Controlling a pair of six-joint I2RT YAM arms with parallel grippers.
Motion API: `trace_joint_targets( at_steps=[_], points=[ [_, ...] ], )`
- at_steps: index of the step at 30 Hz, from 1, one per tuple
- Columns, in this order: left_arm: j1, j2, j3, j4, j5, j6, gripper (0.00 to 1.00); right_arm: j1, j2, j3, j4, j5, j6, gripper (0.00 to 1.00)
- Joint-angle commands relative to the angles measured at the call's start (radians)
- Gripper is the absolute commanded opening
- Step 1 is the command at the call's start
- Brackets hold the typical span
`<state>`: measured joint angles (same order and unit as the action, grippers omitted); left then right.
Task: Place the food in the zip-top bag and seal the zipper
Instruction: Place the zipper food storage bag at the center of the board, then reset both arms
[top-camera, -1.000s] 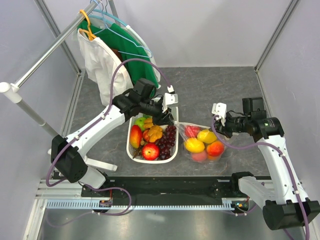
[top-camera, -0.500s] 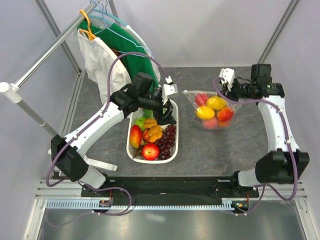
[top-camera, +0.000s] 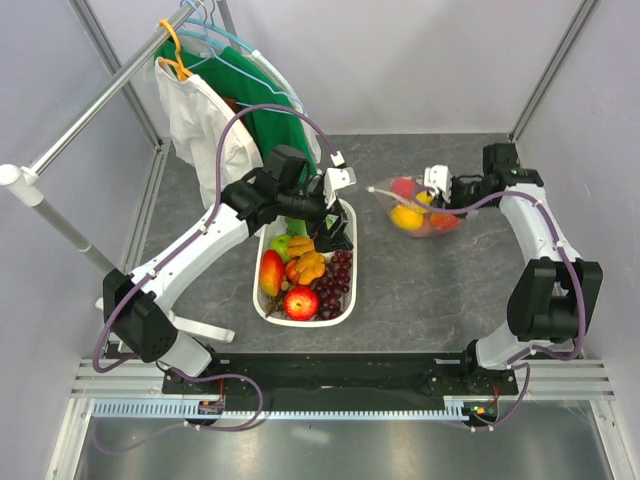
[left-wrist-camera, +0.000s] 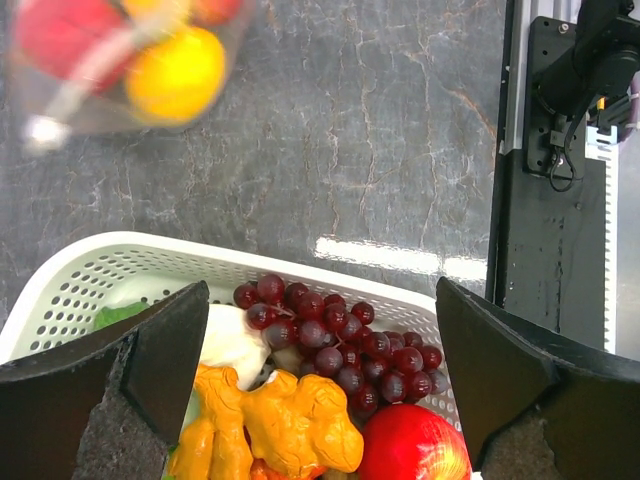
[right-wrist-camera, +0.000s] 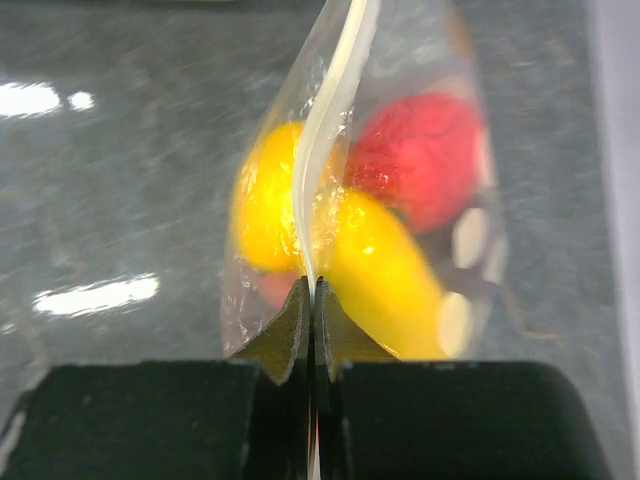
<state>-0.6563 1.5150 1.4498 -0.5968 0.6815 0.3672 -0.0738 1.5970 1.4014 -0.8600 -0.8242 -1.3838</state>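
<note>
The zip-top bag (top-camera: 418, 213), clear with white dots, lies right of the basket and holds yellow and red fruit. My right gripper (top-camera: 441, 190) is shut on its top edge. In the right wrist view the fingers (right-wrist-camera: 310, 285) pinch the thin zipper strip (right-wrist-camera: 335, 110), and the fruit hangs behind it. My left gripper (top-camera: 335, 228) hovers open over the far end of the white basket (top-camera: 305, 322). Its fingers (left-wrist-camera: 320, 340) stand wide apart above dark grapes (left-wrist-camera: 335, 345), a red apple (left-wrist-camera: 415, 445) and an orange knobbly piece (left-wrist-camera: 290, 420), holding nothing. The bag (left-wrist-camera: 130, 55) shows blurred at the top left.
A clothes rail (top-camera: 90, 110) with hangers and white and green garments (top-camera: 225, 125) stands at the back left, close behind the left arm. A black mounting strip (top-camera: 330, 375) runs along the near edge. Slanted frame posts flank the grey table (top-camera: 420, 290).
The right arm carried the bag from beside the basket's near right to the far right. The left gripper opened wide above the basket.
</note>
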Motion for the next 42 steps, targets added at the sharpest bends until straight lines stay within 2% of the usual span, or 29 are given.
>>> trace_joint_targets(
  at_steps=[1, 9, 10, 15, 16, 18, 19, 20, 21, 23, 25, 27, 28, 29, 31, 32, 35, 36, 42],
  points=[
    [0.004, -0.019, -0.008, 0.003, -0.017, -0.037, 1.0, 0.006, -0.123, -0.18, -0.114, -0.013, -0.219, 0.0],
    [0.007, -0.029, -0.015, 0.003, -0.079, -0.042, 1.0, 0.008, -0.324, -0.465, -0.194, 0.054, -0.354, 0.0],
    [0.009, -0.032, -0.026, 0.003, -0.08, -0.042, 1.0, 0.008, -0.338, -0.487, -0.201, 0.068, -0.363, 0.03],
    [0.011, -0.045, -0.066, 0.003, -0.123, -0.05, 1.0, 0.006, -0.42, -0.57, -0.227, 0.109, -0.359, 0.35],
    [0.012, -0.052, -0.075, 0.003, -0.131, -0.056, 1.0, 0.008, -0.431, -0.571, -0.234, 0.114, -0.339, 0.44],
    [0.017, -0.059, -0.085, 0.003, -0.137, -0.077, 1.0, 0.008, -0.454, -0.568, -0.249, 0.12, -0.308, 0.53],
    [0.018, -0.062, -0.085, -0.003, -0.137, -0.085, 1.0, 0.008, -0.463, -0.562, -0.257, 0.119, -0.275, 0.66],
    [0.02, -0.064, -0.082, -0.018, -0.137, -0.089, 1.0, 0.008, -0.482, -0.549, -0.264, 0.114, -0.244, 0.7],
    [0.021, -0.073, -0.069, -0.033, -0.131, -0.096, 1.0, 0.008, -0.503, -0.529, -0.287, 0.087, -0.2, 0.78],
    [0.023, -0.085, -0.062, -0.058, -0.123, -0.09, 1.0, 0.008, -0.546, -0.492, -0.301, 0.053, -0.117, 0.84],
    [0.023, -0.104, -0.051, -0.076, -0.117, -0.071, 1.0, 0.006, -0.59, -0.446, -0.3, -0.005, 0.004, 0.94],
    [0.023, -0.11, -0.028, -0.132, -0.102, -0.056, 1.0, 0.008, -0.612, -0.412, -0.271, -0.041, 0.121, 0.98],
    [0.023, -0.11, -0.014, -0.156, -0.094, -0.038, 1.0, 0.008, -0.629, -0.385, -0.251, -0.062, 0.184, 0.98],
    [0.023, -0.105, 0.013, -0.211, -0.089, -0.031, 1.0, 0.008, -0.635, -0.372, -0.196, -0.067, 0.336, 0.98],
    [0.023, -0.089, 0.043, -0.254, -0.103, -0.039, 1.0, 0.006, -0.654, -0.352, -0.139, -0.07, 0.478, 0.98],
    [0.023, -0.069, 0.07, -0.277, -0.114, -0.04, 1.0, 0.008, -0.658, -0.348, -0.078, -0.061, 0.609, 0.98],
    [0.023, -0.041, 0.086, -0.327, -0.169, -0.037, 1.0, 0.008, -0.675, -0.348, 0.021, -0.017, 0.794, 0.98],
    [0.021, -0.035, 0.087, -0.327, -0.189, -0.034, 1.0, 0.006, -0.677, -0.349, 0.036, 0.002, 0.909, 0.98],
    [0.008, 0.069, 0.184, -0.327, -0.235, -0.047, 1.0, 0.006, -0.667, -0.36, 0.084, 0.13, 1.106, 0.98]
  ],
)
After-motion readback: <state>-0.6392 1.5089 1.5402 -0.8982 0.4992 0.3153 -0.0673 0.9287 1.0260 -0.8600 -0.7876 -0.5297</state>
